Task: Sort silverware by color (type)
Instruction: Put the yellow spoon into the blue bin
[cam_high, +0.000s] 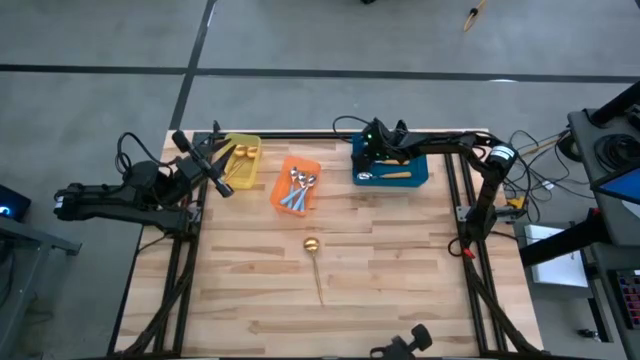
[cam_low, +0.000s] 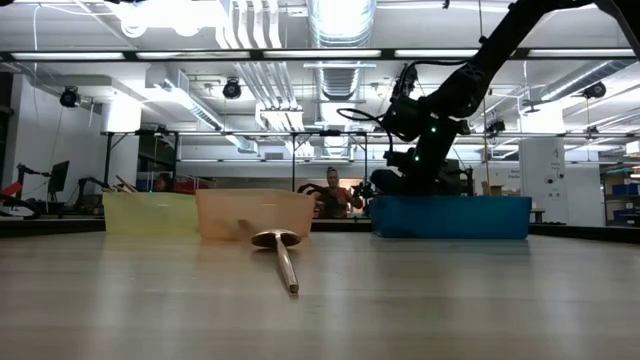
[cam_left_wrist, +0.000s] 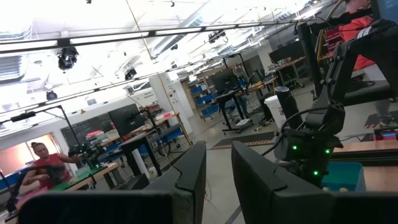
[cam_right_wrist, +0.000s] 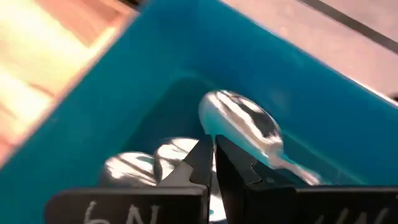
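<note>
One thin all-gold spoon (cam_high: 314, 252) lies alone on the bare wood at the table's middle, bowl toward the far edge; the low view shows the gold spoon (cam_low: 279, 244) too. Blue-handled spoons (cam_high: 298, 186) lie in the orange bin (cam_high: 281, 190). Gold spoons (cam_high: 245, 152) lie in the yellow bin (cam_high: 232, 178). An orange-handled spoon (cam_high: 399, 175) lies in the blue bin (cam_high: 420, 178). My right gripper (cam_right_wrist: 213, 158) points down into the blue bin's left end, fingers shut to a thin slit, beside silver spoon bowls (cam_right_wrist: 239, 123). My left gripper (cam_left_wrist: 217, 171) is raised by the yellow bin, slightly open and empty. My right gripper's fingertips (cam_right_wrist: 200, 155) stand right at the edge of a silver spoon bowl (cam_right_wrist: 217, 118) that lies in the blue bin. They come from above. I cannot tell whether they touch it.
The three bins stand in a row along the far edge: yellow (cam_low: 150, 212), orange (cam_low: 255, 213), blue (cam_low: 450, 215). Bare wood (cam_high: 400, 280) lies nearer than the bins. The black frame rails (cam_high: 470, 225) run along both sides. A person (cam_left_wrist: 43, 163) shows in the room beyond.
</note>
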